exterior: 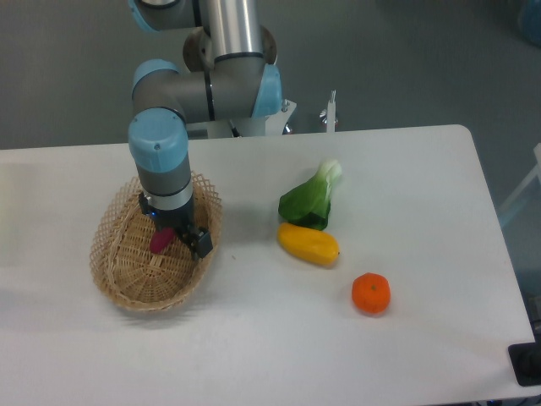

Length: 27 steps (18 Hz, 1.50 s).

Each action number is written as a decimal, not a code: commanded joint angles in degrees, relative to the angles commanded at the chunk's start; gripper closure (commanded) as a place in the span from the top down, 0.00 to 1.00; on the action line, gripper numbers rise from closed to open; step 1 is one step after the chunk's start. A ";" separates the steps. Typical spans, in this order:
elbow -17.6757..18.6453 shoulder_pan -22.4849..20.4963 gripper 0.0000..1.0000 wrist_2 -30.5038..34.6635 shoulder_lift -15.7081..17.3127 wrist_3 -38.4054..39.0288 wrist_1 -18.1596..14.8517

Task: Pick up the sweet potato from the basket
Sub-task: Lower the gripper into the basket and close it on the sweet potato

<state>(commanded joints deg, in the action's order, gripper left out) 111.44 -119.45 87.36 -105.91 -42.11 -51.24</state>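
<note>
The tan wicker basket (127, 279) sits at the left of the white table. The magenta sweet potato (161, 240) shows inside it, just under my gripper (179, 238). The gripper reaches down into the basket from above, its black fingers (200, 243) on either side of the sweet potato. Only part of the sweet potato shows, the rest is hidden by the gripper. The fingers are open, not pressed onto it, and it lies on the basket floor.
A green leafy vegetable (311, 200), a yellow oblong fruit (308, 244) and a round orange (370, 293) lie on the table right of the basket. The arm's base stands at the table's back edge (245, 118).
</note>
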 joint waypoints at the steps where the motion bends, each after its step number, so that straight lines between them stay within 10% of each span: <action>1: 0.35 0.27 1.00 0.00 -0.09 0.79 0.00; 15: 0.45 2.11 1.00 -0.09 -4.22 5.89 0.00; 22: 0.10 2.20 0.36 -0.26 -3.69 6.16 -0.09; 27: -0.61 2.03 0.21 -0.61 -2.55 6.07 -0.26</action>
<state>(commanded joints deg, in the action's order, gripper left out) 110.83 -117.42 86.75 -108.46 -36.04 -51.50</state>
